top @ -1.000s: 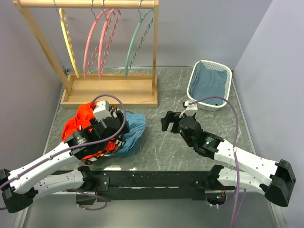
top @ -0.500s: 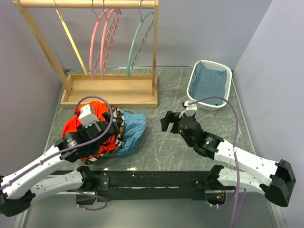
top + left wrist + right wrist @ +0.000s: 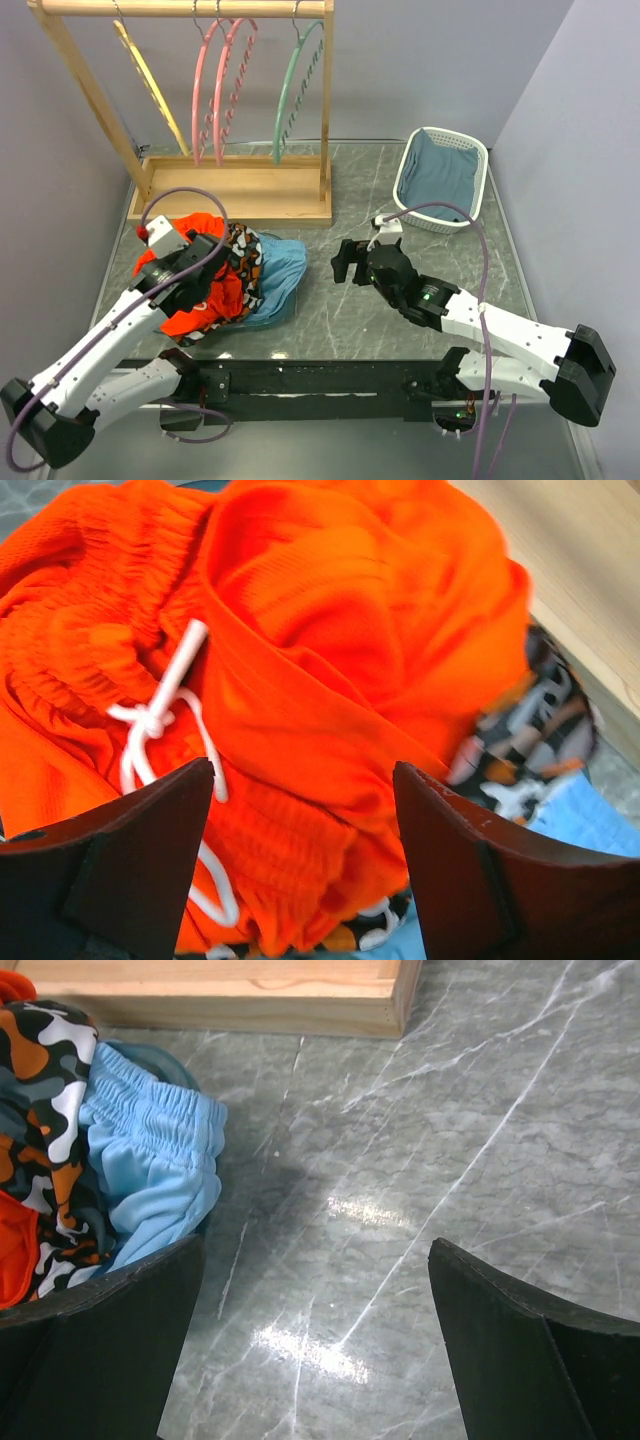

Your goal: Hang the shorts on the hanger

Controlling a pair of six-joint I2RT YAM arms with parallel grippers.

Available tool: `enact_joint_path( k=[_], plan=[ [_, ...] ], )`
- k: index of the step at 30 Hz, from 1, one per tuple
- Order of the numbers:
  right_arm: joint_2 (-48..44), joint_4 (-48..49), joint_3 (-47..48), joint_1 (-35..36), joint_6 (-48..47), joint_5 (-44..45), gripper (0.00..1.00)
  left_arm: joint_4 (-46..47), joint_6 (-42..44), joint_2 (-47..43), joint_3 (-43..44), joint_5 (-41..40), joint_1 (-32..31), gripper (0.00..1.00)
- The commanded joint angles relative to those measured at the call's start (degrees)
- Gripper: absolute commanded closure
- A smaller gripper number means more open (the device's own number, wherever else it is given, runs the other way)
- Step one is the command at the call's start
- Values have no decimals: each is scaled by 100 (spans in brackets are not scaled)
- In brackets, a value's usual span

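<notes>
Hovering left gripper (image 3: 300, 770) wide open, empty, just above orange shorts (image 3: 300, 630) heaped on camo garment (image 3: 243, 262); holding right gripper (image 3: 315, 1250) spread, empty, over marble table (image 3: 480, 1110); spotting teal hanger (image 3: 298, 90) hung on wooden rack (image 3: 230, 190)

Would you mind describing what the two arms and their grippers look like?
The left arm and right arm have white links joined by round black joints. A grey-purple cable loops from each wrist. The left gripper and right gripper are black, with broad, flat, dark fingers. A small green light glows on the right arm.
</notes>
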Motion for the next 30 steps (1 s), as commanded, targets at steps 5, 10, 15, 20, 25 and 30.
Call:
enact_joint_path(
  k=[5,10,15,20,25,30],
  plan=[
    [85,150,116,13,26,-171,0,1197,781,-209,-649,1160,876,30],
    [181,194,125,13,35,-311,0,1469,457,-112,-1106,1370,911,22],
    [340,212,186,22,26,-610,0,1847,333,-234,-1484,1713,911,42],
    [375,168,230,31,17,-628,0,1515,438,-585,-1231,1468,911,99],
    [314,132,309,31,-79,-654,0,601,797,-1025,-124,1037,911,99],
    [314,53,520,48,-246,-733,0,20,1079,-1421,1008,923,911,99]
  ],
)
